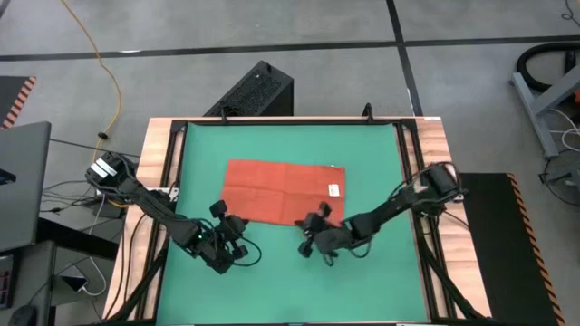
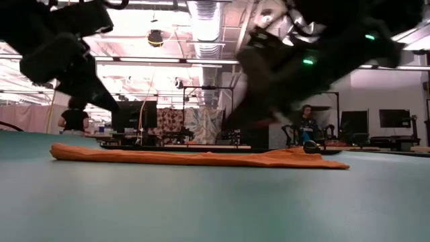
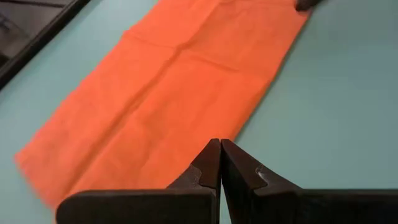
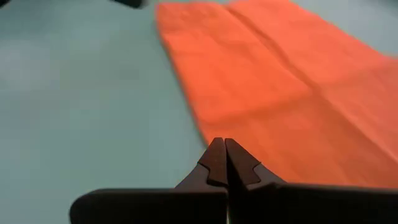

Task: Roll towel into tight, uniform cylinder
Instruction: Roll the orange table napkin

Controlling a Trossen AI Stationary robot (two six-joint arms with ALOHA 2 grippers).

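High view: looking straight down, both arms are reaching in from the table's sides and meeting near the towel's near edge.
Left gripper (image 1: 224, 210): hovering at the towel's near-left corner, fingers pressing tight together with nothing between them.
Left wrist view: the clenched fingertips (image 3: 219, 149) are pointing along the towel (image 3: 174, 93), their tips sitting over its near edge.
Right gripper (image 1: 317, 220): sitting at the towel's near edge toward the right, fingers likewise clenched and empty.
Right wrist view: the closed tips (image 4: 224, 152) are meeting over the towel (image 4: 280, 87) edge, where cloth and mat (image 4: 81, 93) are joining.
Towel (image 1: 283, 190): lying spread flat on the green mat (image 1: 381, 154), near its middle, showing fold creases; no part is looking rolled.
Tag (image 1: 333, 189): small and white, resting on the towel near its right end.
Low view: the towel (image 2: 195, 158) is lying as a thin flat strip across the mat, with the arms hanging dark above it.
Table (image 1: 159, 145): wooden edge is framing the mat on both sides.
Beyond: a person (image 2: 308, 124) is sitting in the room behind the table.
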